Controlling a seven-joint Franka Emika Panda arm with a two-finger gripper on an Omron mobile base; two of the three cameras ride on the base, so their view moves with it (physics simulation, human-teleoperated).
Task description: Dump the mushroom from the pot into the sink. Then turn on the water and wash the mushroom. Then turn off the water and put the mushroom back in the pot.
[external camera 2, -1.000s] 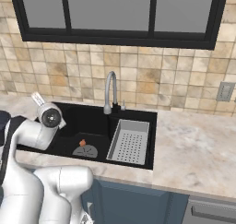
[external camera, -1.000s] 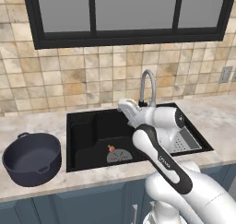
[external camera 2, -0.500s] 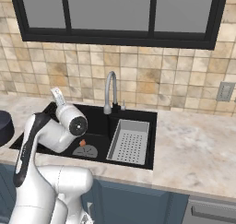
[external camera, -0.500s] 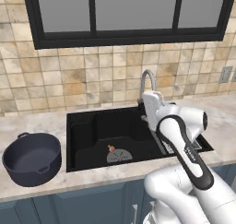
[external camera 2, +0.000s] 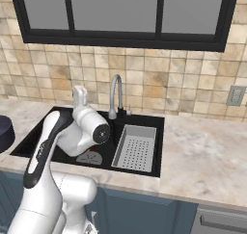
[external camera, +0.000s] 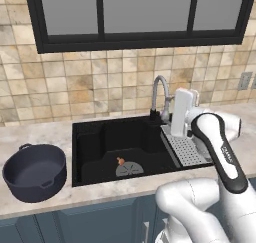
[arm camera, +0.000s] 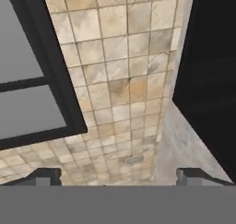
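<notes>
- gripper (arm camera: 118, 174): jaws spread wide, fingertips (arm camera: 46, 176) at opposite sides of the hand view, nothing between them
- hand view looks at the tiled wall (arm camera: 120, 94), dark window frame (arm camera: 55, 80) and a strip of the sink's black edge
- in the left base view the white hand sits raised above the strainer tray (external camera: 186, 149), just right of the faucet (external camera: 159, 97)
- mushroom (external camera: 120, 161) lies on the sink (external camera: 90, 142) floor, touching the rear edge of the round grey drain (external camera: 129, 170)
- no water visible at the faucet spout
- pot (external camera: 34, 171) upright on the counter (external camera: 40, 134) left of the sink, well apart from the mushroom, nothing visible inside
</notes>
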